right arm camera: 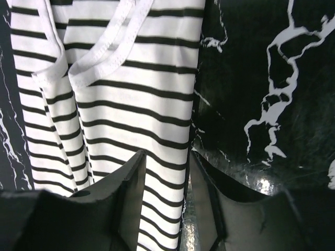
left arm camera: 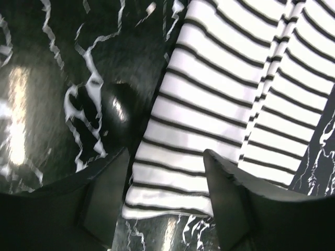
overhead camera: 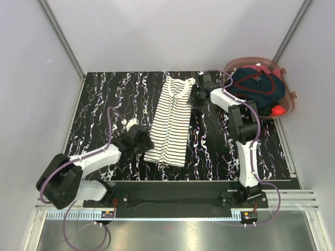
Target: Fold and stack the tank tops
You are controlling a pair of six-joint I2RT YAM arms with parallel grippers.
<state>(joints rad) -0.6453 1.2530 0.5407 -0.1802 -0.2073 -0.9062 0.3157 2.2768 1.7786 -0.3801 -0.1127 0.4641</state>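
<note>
Left gripper (left arm camera: 166, 157), right gripper (right arm camera: 166, 157) agape astride edges of striped top (overhead camera: 170, 123), table (overhead camera: 104, 99) alongside

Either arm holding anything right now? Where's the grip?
Nothing held: left gripper open over the hem corner of the striped top, right gripper open over its side edge.

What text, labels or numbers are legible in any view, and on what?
No legible text in any view.
Navy tank top in the basket: small pale marks near its top edge, too small to read.
Striped tank top: stripes only, no print or tag showing.
Black marbled table: veining only, no markings.
</note>
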